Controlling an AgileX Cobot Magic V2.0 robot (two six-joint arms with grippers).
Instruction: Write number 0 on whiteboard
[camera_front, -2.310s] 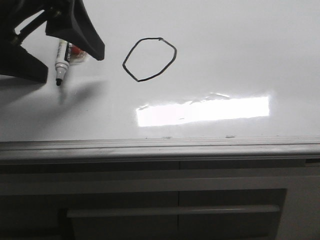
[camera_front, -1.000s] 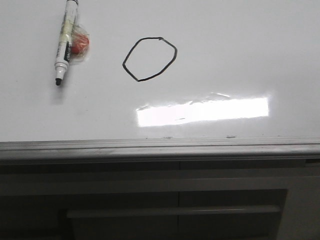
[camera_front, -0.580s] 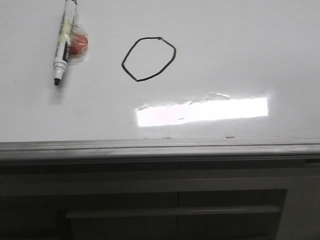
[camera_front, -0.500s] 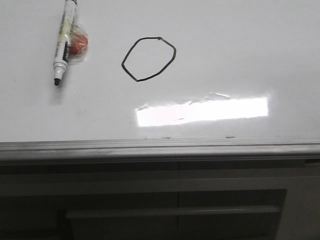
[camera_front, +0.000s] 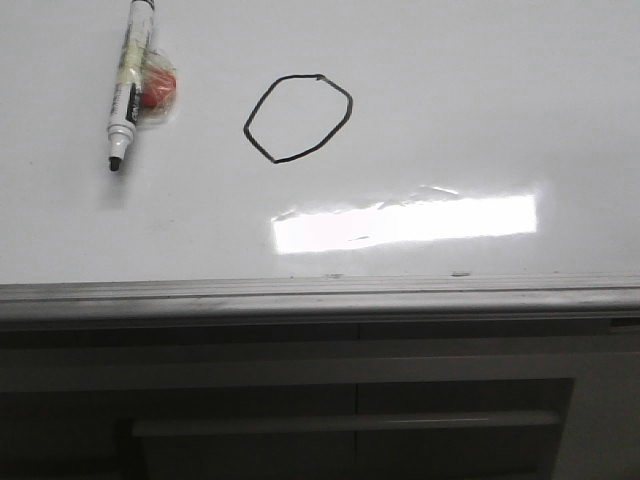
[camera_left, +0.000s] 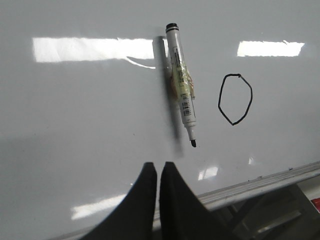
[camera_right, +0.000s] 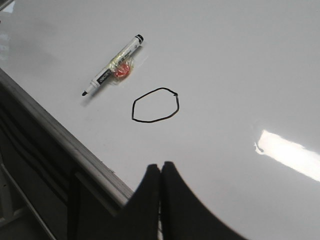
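hand-drawn number 0 on the whiteboard, marker label print illegible

Left black two-finger gripper: fingers pressed together, nothing between them, held clear above the surface. Right black two-finger gripper: same closed, empty pose. Neither arm appears in the front view.

marker lies left of number 0 on whiteboard.
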